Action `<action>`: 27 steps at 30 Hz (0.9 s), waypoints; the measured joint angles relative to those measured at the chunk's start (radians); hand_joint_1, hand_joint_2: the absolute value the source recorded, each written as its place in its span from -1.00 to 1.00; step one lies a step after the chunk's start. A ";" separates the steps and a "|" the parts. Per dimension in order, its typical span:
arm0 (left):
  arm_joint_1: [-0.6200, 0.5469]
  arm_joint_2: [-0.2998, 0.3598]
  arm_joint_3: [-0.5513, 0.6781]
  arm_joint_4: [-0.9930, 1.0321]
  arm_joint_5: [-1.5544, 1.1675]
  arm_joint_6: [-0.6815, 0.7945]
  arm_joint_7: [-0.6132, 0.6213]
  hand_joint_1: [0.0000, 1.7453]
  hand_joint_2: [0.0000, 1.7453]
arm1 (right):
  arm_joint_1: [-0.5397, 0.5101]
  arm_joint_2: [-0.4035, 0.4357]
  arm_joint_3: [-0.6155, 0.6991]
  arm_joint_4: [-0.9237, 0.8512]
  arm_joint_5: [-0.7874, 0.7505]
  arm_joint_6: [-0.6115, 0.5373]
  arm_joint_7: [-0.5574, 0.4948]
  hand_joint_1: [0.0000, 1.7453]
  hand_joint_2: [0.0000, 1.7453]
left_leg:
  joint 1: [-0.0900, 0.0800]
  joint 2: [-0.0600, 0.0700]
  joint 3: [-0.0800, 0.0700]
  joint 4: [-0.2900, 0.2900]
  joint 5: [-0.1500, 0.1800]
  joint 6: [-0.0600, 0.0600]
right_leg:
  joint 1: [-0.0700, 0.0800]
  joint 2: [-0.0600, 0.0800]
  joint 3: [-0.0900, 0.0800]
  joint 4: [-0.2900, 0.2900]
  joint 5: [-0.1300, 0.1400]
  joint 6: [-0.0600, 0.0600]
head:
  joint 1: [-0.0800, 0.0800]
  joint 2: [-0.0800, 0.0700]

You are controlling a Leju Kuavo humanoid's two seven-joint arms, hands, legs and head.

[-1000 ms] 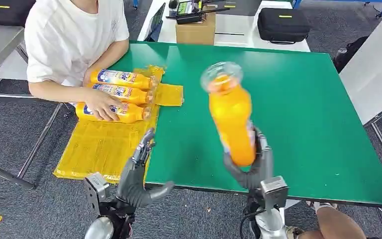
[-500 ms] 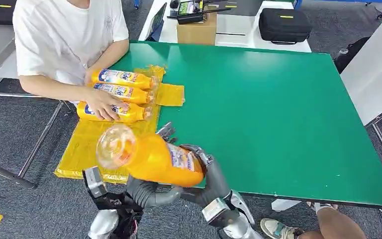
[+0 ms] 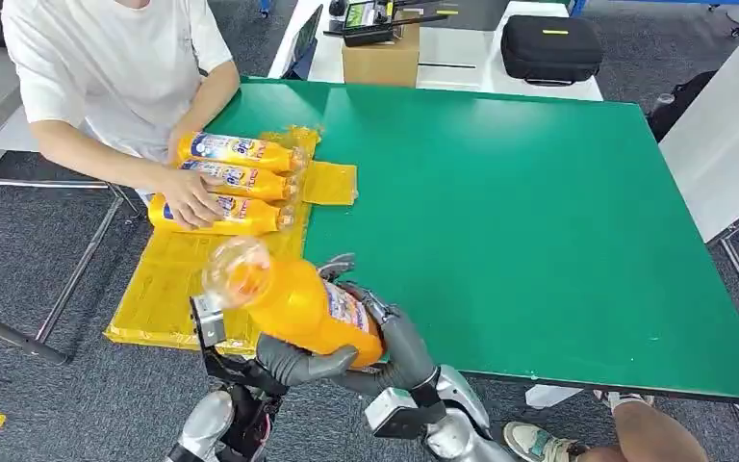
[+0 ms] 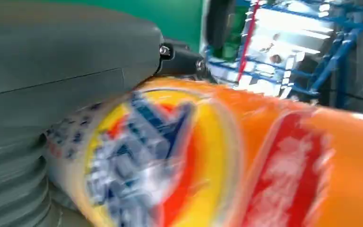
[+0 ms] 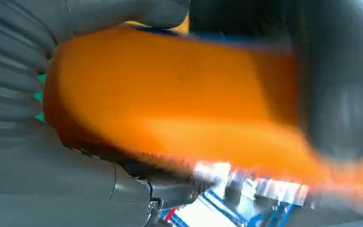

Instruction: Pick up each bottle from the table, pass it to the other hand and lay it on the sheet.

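An orange bottle (image 3: 289,303) with a blue and yellow label lies tilted in the air over the table's front left edge, its clear top pointing toward the yellow sheet (image 3: 178,289). My right hand (image 3: 396,339) wraps it from the right. My left hand (image 3: 300,363) curls around it from below. In the left wrist view the bottle's label (image 4: 170,161) presses against my left hand (image 4: 52,94). In the right wrist view my right hand (image 5: 33,156) holds the bottle (image 5: 170,104) with the thumb over it. Three more bottles (image 3: 239,181) lie side by side on the sheet's far end.
A person in a white shirt sits at the left, one hand (image 3: 188,197) resting on the nearest lying bottle (image 3: 241,218). The green table (image 3: 539,212) stretches to the right. A cardboard box (image 3: 378,60) and a black case (image 3: 548,43) stand on the white table behind.
My right hand swung the bottle from upright over the table's front middle down and left, tipping it sideways. My left hand rose and closed under it.
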 measured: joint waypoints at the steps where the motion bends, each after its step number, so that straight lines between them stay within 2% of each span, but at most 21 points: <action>1: 0.000 0.000 0.003 0.000 0.005 0.000 -0.002 1.00 1.00 | 0.002 0.002 0.000 0.008 0.010 -0.013 0.003 -1.00 1.00 | 0.000 0.000 0.000 0.000 0.000 0.000 | 0.000 0.000 0.000 0.000 0.000 0.000 | -0.001 0.000; 4: 0.002 0.000 0.011 0.000 0.023 0.000 -0.008 1.00 1.00 | 0.006 0.011 -0.001 0.024 0.025 -0.043 0.012 -1.00 1.00 | 0.000 0.001 0.000 0.000 0.000 0.000 | 0.000 0.000 -0.001 0.000 0.000 0.000 | -0.001 0.000; 5: 0.004 0.000 0.014 0.000 0.028 0.000 -0.008 1.00 1.00 | 0.008 0.011 -0.001 0.026 0.029 -0.053 0.016 -1.00 -1.00 | 0.000 0.000 0.000 0.000 0.000 0.000 | 0.000 0.000 -0.001 0.000 0.000 0.000 | -0.001 0.000; 10: 0.011 -0.002 0.022 -0.001 0.058 0.007 -0.009 1.00 1.00 | 0.027 0.017 -0.005 0.028 0.047 -0.093 0.023 -1.00 -1.00 | 0.000 0.000 0.000 0.000 0.000 0.000 | 0.000 0.000 -0.001 0.000 0.000 0.000 | -0.001 0.000; 14: 0.012 -0.002 0.032 -0.002 0.030 0.081 -0.020 1.00 1.00 | 0.058 0.027 -0.021 0.021 0.064 -0.152 0.031 -1.00 -1.00 | 0.000 0.001 0.000 0.000 0.000 0.000 | 0.000 0.000 -0.001 0.000 0.000 0.000 | -0.001 0.000; 18: -0.011 0.000 0.069 -0.003 -0.125 0.244 -0.039 1.00 1.00 | 0.112 0.029 -0.042 -0.002 0.096 -0.227 0.039 -1.00 -1.00 | 0.000 0.000 0.000 0.000 0.000 0.000 | 0.000 0.000 0.000 0.000 0.000 0.000 | 0.000 0.000; 21: -0.044 0.019 0.105 0.000 -0.477 0.481 -0.058 1.00 1.00 | 0.140 0.028 -0.049 -0.025 0.118 -0.232 0.055 -1.00 -1.00 | 0.000 0.001 0.000 0.000 0.000 0.000 | 0.000 0.000 -0.001 0.000 0.000 0.000 | -0.001 0.000; 23: -0.068 0.029 0.143 0.010 -0.600 0.508 -0.052 1.00 1.00 | 0.150 0.027 -0.052 -0.039 0.121 -0.222 0.059 -1.00 -1.00 | 0.001 0.000 0.000 0.000 0.000 0.000 | 0.000 0.000 0.000 0.000 0.000 0.000 | -0.001 0.000; 27: -0.084 0.036 0.173 0.018 -0.640 0.493 -0.039 1.00 1.00 | 0.151 0.026 -0.054 -0.046 0.129 -0.213 0.063 -1.00 -1.00 | 0.001 0.001 0.000 0.000 0.000 0.000 | 0.000 0.000 0.000 0.000 0.000 0.000 | -0.001 0.000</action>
